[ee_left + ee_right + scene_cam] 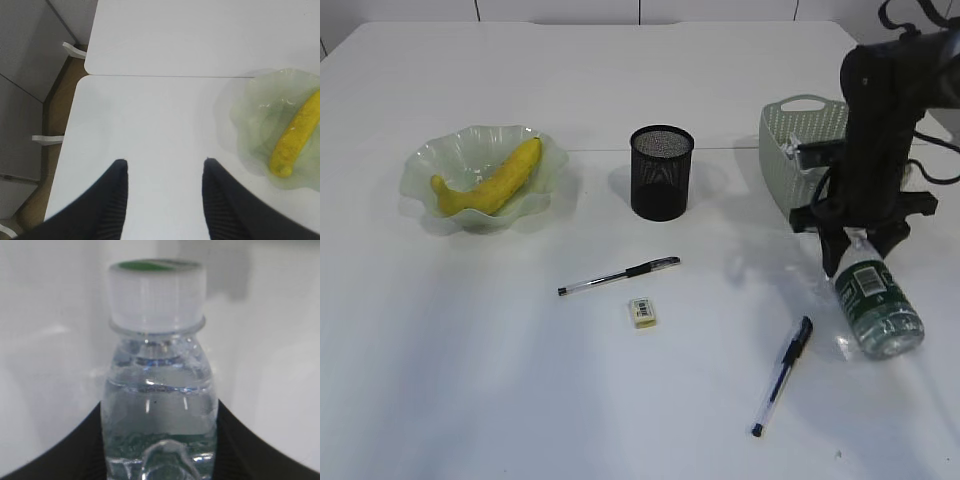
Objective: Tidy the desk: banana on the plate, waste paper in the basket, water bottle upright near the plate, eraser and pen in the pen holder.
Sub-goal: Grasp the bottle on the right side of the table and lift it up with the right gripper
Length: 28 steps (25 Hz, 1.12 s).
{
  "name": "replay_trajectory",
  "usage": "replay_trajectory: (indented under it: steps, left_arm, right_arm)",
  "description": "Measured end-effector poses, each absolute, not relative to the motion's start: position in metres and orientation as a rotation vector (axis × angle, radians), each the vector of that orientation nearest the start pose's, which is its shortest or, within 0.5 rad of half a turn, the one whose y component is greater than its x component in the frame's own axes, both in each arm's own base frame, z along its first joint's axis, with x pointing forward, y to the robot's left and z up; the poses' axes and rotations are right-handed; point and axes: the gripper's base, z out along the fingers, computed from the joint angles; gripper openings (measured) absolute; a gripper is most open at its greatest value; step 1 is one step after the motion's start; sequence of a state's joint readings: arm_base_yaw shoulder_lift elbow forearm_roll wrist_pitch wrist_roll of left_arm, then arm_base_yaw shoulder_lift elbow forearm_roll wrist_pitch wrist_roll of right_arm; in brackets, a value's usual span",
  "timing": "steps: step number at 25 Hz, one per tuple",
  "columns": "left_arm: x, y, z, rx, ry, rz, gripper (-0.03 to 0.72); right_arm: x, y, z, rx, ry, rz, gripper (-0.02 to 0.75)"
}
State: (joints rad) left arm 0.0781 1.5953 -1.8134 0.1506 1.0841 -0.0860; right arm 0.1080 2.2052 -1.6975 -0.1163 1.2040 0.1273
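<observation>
Right fingers [65,450] clamped on clear, white-capped water bottle [159,405] lying on table [470,380]; left fingers [117,192] apart, empty.

Banana [296,137] on plate [239,100] (right edge)
</observation>
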Motion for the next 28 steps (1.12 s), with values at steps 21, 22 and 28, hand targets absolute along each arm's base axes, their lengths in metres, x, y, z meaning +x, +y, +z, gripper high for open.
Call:
replay_trajectory:
  steps: [21, 22, 28]
  left_arm:
    - [0.340, 0.039, 0.437, -0.175, 2.339, 0.187, 0.340]
    - [0.340, 0.039, 0.437, -0.175, 2.339, 0.187, 0.340]
    - [0.341, 0.039, 0.437, -0.175, 2.342, 0.187, 0.340]
  right_arm:
    - [0.444, 0.048, 0.184, 0.027, 3.089, 0.010, 0.347]
    - [0.440, 0.048, 0.182, 0.027, 3.103, 0.007, 0.347]
    - [0.427, 0.045, 0.197, 0.006, 3.095, -0.016, 0.347]
